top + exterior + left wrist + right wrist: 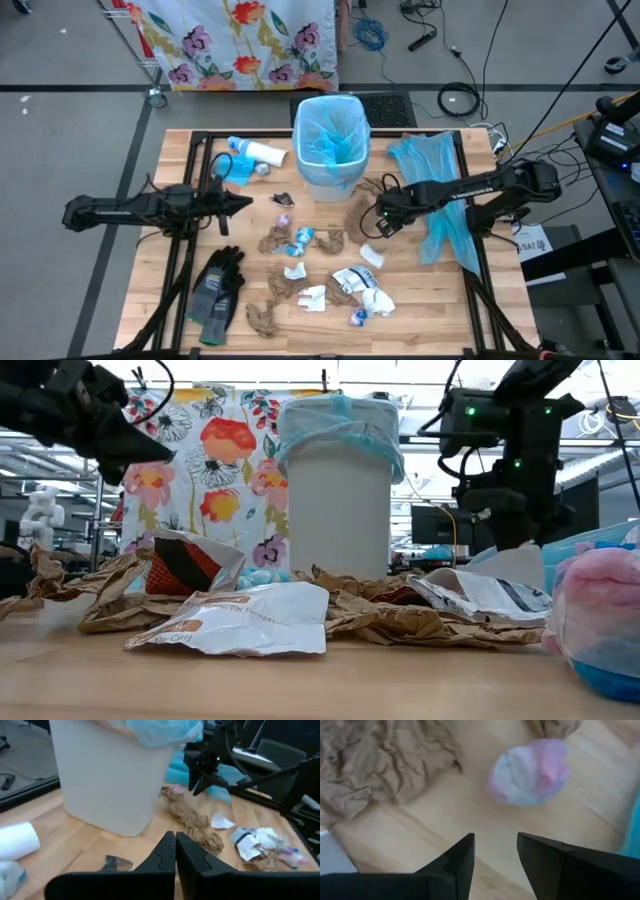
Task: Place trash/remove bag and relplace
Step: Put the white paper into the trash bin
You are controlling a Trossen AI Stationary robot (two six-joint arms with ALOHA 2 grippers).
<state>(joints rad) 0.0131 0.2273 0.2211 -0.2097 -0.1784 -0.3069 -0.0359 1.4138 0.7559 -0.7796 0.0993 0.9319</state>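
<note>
Your right gripper [495,851], fingers apart and empty near the worktop's middle, may push the pink wad [530,772] away; the left gripper [175,851] is clenched, seemingly empty.

Dark grey gloves [217,290] lie near the wooden table's [150,300] front left corner. A white tube-shaped bottle [262,153] rests left of the bin. Flowered cloth [240,40] hangs behind.
</note>
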